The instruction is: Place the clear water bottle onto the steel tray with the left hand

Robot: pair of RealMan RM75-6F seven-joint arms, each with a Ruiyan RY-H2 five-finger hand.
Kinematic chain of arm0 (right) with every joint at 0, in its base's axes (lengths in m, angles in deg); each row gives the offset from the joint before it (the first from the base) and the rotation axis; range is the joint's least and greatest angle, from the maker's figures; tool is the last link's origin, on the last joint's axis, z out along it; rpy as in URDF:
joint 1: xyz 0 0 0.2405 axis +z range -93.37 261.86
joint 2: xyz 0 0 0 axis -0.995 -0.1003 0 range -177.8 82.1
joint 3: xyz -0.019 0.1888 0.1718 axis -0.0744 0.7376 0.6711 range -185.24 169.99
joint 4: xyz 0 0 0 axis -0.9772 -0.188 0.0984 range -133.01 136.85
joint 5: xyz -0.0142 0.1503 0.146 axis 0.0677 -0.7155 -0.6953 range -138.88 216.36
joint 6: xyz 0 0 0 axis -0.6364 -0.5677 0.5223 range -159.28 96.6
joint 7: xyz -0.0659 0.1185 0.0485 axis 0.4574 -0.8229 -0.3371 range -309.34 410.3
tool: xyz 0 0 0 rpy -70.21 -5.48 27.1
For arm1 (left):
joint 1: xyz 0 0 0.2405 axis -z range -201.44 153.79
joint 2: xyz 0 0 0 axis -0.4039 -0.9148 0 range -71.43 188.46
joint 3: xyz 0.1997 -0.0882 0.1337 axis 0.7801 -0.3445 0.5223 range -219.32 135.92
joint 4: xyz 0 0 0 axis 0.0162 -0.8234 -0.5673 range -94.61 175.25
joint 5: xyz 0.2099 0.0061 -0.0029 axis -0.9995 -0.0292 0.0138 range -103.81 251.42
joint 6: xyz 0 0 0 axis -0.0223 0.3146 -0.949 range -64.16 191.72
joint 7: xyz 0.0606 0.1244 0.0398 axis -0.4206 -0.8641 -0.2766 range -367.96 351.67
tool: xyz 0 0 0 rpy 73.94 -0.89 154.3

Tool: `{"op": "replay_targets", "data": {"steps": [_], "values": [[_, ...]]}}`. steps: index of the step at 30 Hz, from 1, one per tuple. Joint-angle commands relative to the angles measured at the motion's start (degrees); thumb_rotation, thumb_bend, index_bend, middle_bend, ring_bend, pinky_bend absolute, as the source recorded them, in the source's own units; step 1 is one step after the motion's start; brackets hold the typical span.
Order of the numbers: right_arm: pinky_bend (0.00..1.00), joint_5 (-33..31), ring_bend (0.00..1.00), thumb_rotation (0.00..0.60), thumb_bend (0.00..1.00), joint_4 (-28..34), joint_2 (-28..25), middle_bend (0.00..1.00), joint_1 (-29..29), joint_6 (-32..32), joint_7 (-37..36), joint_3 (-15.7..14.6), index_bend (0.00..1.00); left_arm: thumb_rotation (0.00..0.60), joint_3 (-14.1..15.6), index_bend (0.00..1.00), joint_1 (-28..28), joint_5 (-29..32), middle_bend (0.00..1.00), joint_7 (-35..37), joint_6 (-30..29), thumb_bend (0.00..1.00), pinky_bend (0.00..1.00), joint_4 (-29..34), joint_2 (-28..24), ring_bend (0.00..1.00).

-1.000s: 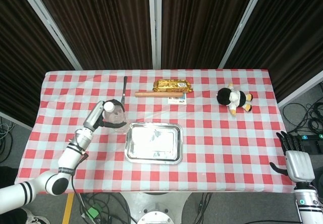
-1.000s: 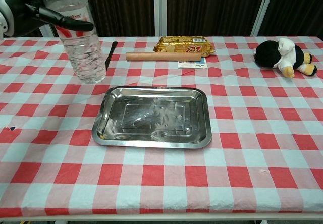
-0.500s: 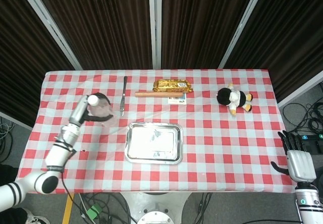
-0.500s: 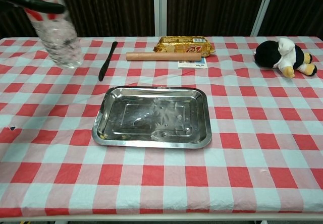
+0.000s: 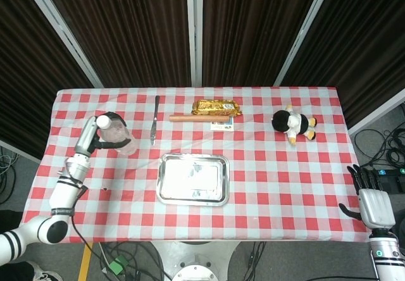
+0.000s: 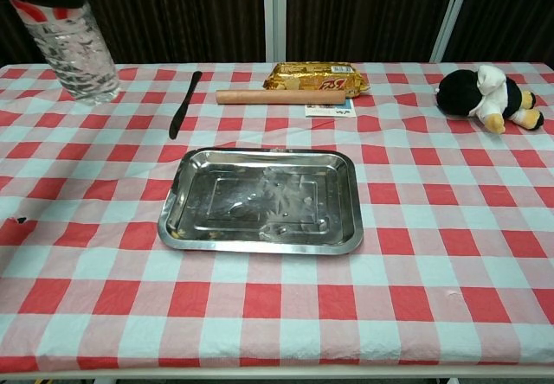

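My left hand (image 5: 101,133) grips the clear water bottle (image 6: 76,51), seemingly lifted; I should carry it level toward the steel tray (image 6: 260,201).

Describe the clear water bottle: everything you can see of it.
The clear water bottle is transparent ribbed plastic with a white cap and a strip of red-and-white label near its top. It stands roughly upright at the far left of the table, left of the black knife and well clear of the steel tray. The left hand grips its upper part. Whether its base touches the cloth cannot be told.
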Motion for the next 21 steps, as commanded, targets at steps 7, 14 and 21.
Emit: {"op": "replay_targets", "data": {"steps": [7, 14, 21], "values": [[0.00, -0.2, 0.00, 0.600, 0.12, 0.3, -0.2, 0.04, 0.1, 0.6, -0.2, -0.1, 0.06, 0.600, -0.3, 0.56, 5.6, -0.6, 0.62, -4.7, -0.6, 0.21, 0.46, 4.0, 11.7, 0.46], [0.00, -0.6, 0.00, 0.600, 0.12, 0.4, -0.6, 0.04, 0.0, 0.4, -0.7, 0.3, 0.06, 0.600, 0.8, 0.56, 7.8, 1.0, 0.62, -8.6, -2.7, 0.21, 0.46, 0.3, 21.3, 0.46], [0.00, -0.9, 0.00, 0.600, 0.12, -0.1, -0.7, 0.04, -0.2, 0.8, -1.7, 0.2, 0.06, 0.600, 3.0, 0.56, 7.7, -1.6, 0.62, -9.0, -4.9, 0.21, 0.46, -5.0, 27.0, 0.46]]}}
